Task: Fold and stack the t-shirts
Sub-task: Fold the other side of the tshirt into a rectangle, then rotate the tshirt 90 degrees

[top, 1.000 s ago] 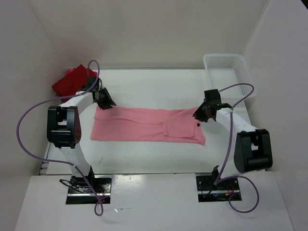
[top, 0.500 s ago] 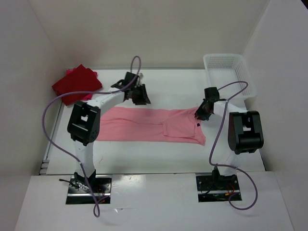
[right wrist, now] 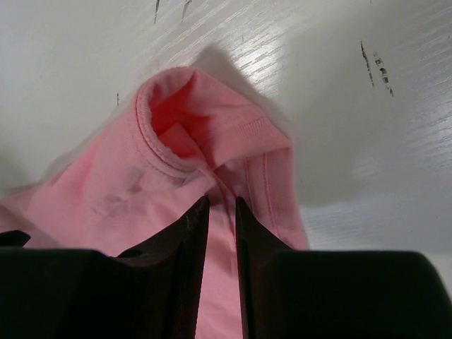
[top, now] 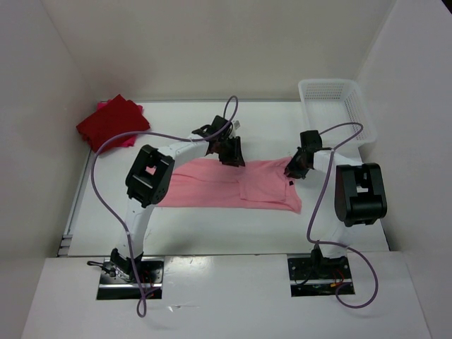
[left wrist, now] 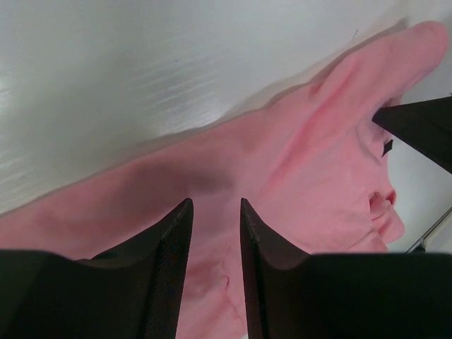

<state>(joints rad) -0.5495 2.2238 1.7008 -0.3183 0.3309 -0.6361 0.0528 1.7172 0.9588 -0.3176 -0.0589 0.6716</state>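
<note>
Light pink shirt (top: 212, 189) lies flat at the centre of the table (top: 212, 127), folded into a long band running 9 to 3 o'clock. Left gripper (top: 234, 158) hangs over the band's far edge, at 12 o'clock of its middle. In the wrist view its fingers (left wrist: 169, 240) stand apart with the cloth lying below the gap and nothing pinched: jaws parted and empty. Right gripper (top: 292, 169) sits at the band's 2 o'clock corner. Its fingers (right wrist: 187, 233) are a narrow slit apart with cloth filling the slit; whether they pinch it cannot be told. A hemmed opening (right wrist: 166, 120) gapes just past those tips at 12 o'clock. Dark red shirt (top: 113, 126) lies in the table's 10 o'clock corner on the crimson-pink shirt (top: 103, 106), well apart from both grippers. White mesh basket (top: 332, 83) stands at 2 o'clock.
</note>
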